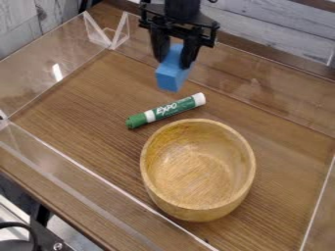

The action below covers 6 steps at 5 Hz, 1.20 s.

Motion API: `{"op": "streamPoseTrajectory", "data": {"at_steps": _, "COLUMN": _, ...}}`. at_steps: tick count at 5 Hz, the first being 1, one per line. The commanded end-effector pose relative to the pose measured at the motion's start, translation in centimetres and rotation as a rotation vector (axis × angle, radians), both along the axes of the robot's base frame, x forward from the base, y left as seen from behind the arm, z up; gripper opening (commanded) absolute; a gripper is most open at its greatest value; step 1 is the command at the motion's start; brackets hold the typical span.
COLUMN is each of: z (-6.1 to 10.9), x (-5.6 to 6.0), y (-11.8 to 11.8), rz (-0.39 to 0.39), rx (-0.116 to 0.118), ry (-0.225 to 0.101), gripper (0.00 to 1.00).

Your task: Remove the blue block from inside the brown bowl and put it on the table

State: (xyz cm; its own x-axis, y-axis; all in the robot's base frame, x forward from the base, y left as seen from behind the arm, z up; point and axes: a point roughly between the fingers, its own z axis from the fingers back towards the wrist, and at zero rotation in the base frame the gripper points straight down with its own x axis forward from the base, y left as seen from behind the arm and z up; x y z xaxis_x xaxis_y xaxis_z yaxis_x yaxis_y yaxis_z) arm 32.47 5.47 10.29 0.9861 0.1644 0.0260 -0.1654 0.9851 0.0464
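The blue block (171, 73) hangs just above the table (78, 108) at the back centre, with my gripper (175, 59) shut on its upper half and pointing straight down. Its lower end shows below the black fingers (159, 47). The brown bowl (198, 168) stands in the front right, upright and with nothing inside it, well apart from the gripper.
A green-and-white marker (167, 110) lies on the wood between the block and the bowl. Low clear acrylic walls (46, 162) edge the tabletop on all sides.
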Motion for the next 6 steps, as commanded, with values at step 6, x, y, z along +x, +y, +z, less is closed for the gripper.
{"op": "streamPoseTrajectory", "data": {"at_steps": 6, "z": 0.4, "x": 4.4, "y": 3.1, "rz": 0.008, "rx": 0.041, "ry": -0.098, "gripper": 0.00}}
